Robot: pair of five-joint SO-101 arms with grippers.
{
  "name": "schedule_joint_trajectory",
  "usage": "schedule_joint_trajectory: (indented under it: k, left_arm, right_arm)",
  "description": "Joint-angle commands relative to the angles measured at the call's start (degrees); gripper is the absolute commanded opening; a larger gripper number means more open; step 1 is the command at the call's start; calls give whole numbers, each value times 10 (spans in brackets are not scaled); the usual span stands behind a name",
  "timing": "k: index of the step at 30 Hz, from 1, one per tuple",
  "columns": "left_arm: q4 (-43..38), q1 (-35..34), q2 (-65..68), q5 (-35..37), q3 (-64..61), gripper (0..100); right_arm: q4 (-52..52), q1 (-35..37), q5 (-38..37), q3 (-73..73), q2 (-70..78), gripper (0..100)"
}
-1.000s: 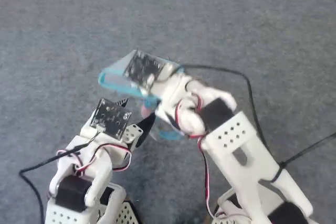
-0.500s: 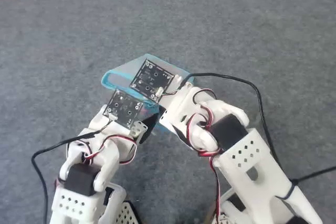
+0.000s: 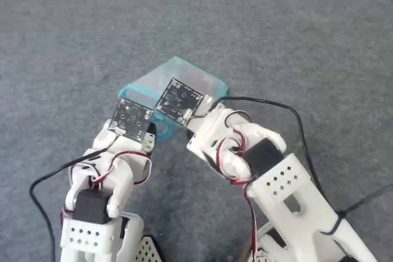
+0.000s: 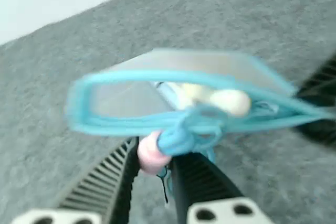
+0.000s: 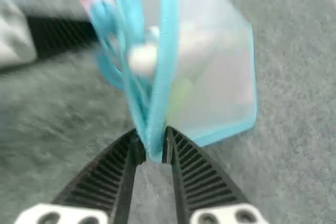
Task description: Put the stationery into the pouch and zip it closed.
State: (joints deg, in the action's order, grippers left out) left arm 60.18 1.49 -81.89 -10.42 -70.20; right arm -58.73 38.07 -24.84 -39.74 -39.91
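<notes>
Left claw (image 4: 155, 153) advanced, pinching zipper pull (image 4: 176, 136) | right claw (image 5: 152, 148) clamps pouch (image 3: 193, 81) edge

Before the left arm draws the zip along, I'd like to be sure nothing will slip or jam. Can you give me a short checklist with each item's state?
1. Right gripper clamped on the edge of the pouch: ok.
2. Left gripper shut on the zip pull: ok, its pink bead sits between the fingers.
3. Stationery inside the pouch: ok, pale pieces show through the wall.
4. Zip track free of anything poking out: cannot tell.
5. Pouch mouth closed: not ok, it gapes open in the left wrist view.
</notes>
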Motion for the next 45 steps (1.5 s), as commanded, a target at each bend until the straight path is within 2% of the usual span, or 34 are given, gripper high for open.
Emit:
schedule_joint_trajectory:
  k: [1, 8, 13, 15, 20, 24, 26, 29, 33, 34, 40, 45]
  left_arm:
    - [-12, -49, 7, -9, 49, 9]
    - [-12, -55, 7, -21, 50, 9]
    - [-25, -113, 11, -29, 48, 9]
    - [-22, -92, 11, -30, 41, 9]
    - [-18, 18, 7, -28, 23, 9]
    - [98, 30, -10, -18, 165, 9]
    - [130, 33, -32, -18, 196, 9]
    - [95, 34, -55, -18, 130, 9]
    - [-14, 29, -41, -43, -5, 9]
    - [-20, 28, -36, -45, -11, 9]
    - [114, 9, -82, -42, 130, 9]
    - [68, 1, -98, -54, 57, 9]
  right_arm:
    - [5, -71, -20, -13, 24, 7]
    - [4, -86, -28, -13, 29, 7]
    - [5, -125, -40, -13, 25, 7]
    - [5, -124, -37, -12, 25, 7]
    - [0, -78, -21, -3, 24, 7]
    - [-92, -54, 3, 129, 8, 7]
    - [-151, -31, 13, 195, -7, 7]
    - [-156, 2, 10, 161, -11, 7]
    - [2, -2, -11, 14, 44, 7]
    - [10, -5, -18, 10, 55, 7]
    - [-151, -7, 2, 176, 28, 7]
    - [-127, -9, -4, 126, 21, 7]
